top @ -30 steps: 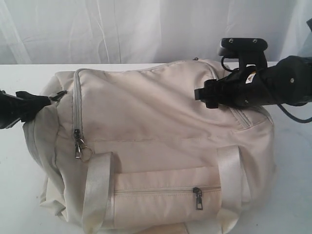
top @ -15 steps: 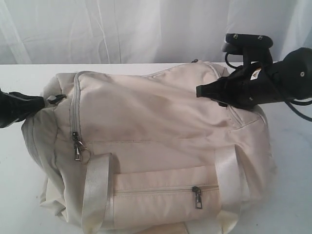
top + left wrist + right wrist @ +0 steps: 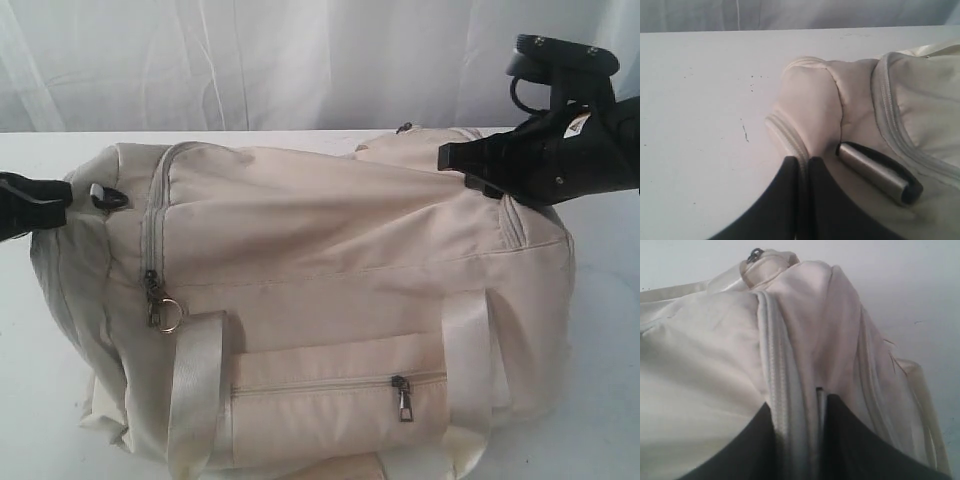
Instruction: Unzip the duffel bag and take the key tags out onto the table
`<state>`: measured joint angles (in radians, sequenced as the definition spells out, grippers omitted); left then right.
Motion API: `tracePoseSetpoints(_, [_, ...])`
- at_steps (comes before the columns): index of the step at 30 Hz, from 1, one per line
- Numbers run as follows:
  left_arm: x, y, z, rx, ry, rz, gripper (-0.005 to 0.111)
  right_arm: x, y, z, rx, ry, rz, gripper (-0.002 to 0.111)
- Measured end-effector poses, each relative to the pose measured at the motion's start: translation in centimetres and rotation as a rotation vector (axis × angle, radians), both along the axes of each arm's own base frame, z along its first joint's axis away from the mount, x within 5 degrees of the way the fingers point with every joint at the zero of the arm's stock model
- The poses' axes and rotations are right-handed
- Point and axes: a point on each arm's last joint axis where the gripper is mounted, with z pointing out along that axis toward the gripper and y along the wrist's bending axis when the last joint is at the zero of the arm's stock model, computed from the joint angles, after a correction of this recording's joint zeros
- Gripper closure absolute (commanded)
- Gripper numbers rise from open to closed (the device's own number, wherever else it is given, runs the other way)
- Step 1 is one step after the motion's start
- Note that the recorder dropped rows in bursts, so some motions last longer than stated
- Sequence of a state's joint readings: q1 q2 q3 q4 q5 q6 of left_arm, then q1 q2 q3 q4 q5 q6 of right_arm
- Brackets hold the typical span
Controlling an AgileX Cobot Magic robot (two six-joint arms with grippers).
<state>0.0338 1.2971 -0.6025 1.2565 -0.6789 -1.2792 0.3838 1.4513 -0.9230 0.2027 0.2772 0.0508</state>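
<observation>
The bag (image 3: pixel 320 250) lies zipped on the table (image 3: pixel 30 400), its pull (image 3: pixel 160 305) at the near left corner free; the tags are out of sight, presumably inside. The left gripper (image 3: pixel 802 162) pinches a cloth fold at the bag's left end. The right gripper (image 3: pixel 800 400) nips cloth beside the zip (image 3: pixel 772 355) at its far right, and either thin hold could slip or drag the bag.

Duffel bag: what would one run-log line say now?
bag zipped | left end effector grips bag | right end effector grips bag | tags unseen

The duffel bag (image 3: pixel 330 250) lies on the worktop (image 3: pixel 40 400), between the left gripper (image 3: pixel 62 200) and the right gripper (image 3: pixel 447 158).
</observation>
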Motion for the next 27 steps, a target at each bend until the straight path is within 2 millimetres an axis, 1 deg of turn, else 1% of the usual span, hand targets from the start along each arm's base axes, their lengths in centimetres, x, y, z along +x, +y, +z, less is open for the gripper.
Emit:
tracePoseSetpoints(5, [-0.7, 0.2, 1.1, 0.016, -0.02, 0.038, 0.107, 0.0, -0.1, 0.1, 0.016, 0.005, -0.017, 0.108])
tracePoseSetpoints(7, [-0.9, 0.2, 1.5, 0.026, -0.032, 0.047, 0.107, 0.0, -0.1, 0.1, 0.018, 0.006, -0.019, 0.106])
tracePoseSetpoints(10, [-1.1, 0.4, 1.7, 0.041, -0.033, 0.072, 0.107, 0.0, -0.1, 0.1, 0.026, 0.019, -0.025, 0.093])
tracePoseSetpoints(14, [-1.1, 0.7, 1.6, 0.055, -0.026, 0.095, 0.107, 0.0, 0.0, 0.5, 0.029, 0.044, -0.019, 0.068])
tracePoseSetpoints(17, [-1.1, 0.8, 1.5, 0.063, -0.02, 0.107, 0.107, -0.2, 0.0, 1.2, 0.01, 0.057, 0.005, 0.052])
tracePoseSetpoints(19, [-1.1, 0.9, 1.5, 0.069, -0.017, 0.119, 0.107, -0.6, -0.2, 2.0, -0.029, 0.058, 0.043, 0.044])
tracePoseSetpoints(21, [-1.1, 1.0, 1.5, 0.073, -0.013, 0.128, 0.107, -1.1, -0.5, 3.0, -0.076, 0.055, 0.093, 0.041])
tracePoseSetpoints(24, [-1.1, 1.1, 1.5, 0.077, -0.014, 0.13, 0.106, -2.1, -0.8, 4.5, -0.13, 0.046, 0.162, 0.041])
tracePoseSetpoints(26, [-1.1, 1.1, 1.6, 0.078, -0.016, 0.13, 0.102, -2.9, -1.1, 5.4, -0.148, 0.037, 0.191, 0.041])
tracePoseSetpoints(27, [-1.1, 1.1, 1.6, 0.078, -0.016, 0.13, 0.097, -3.3, -1.2, 5.8, -0.155, 0.033, 0.202, 0.041])
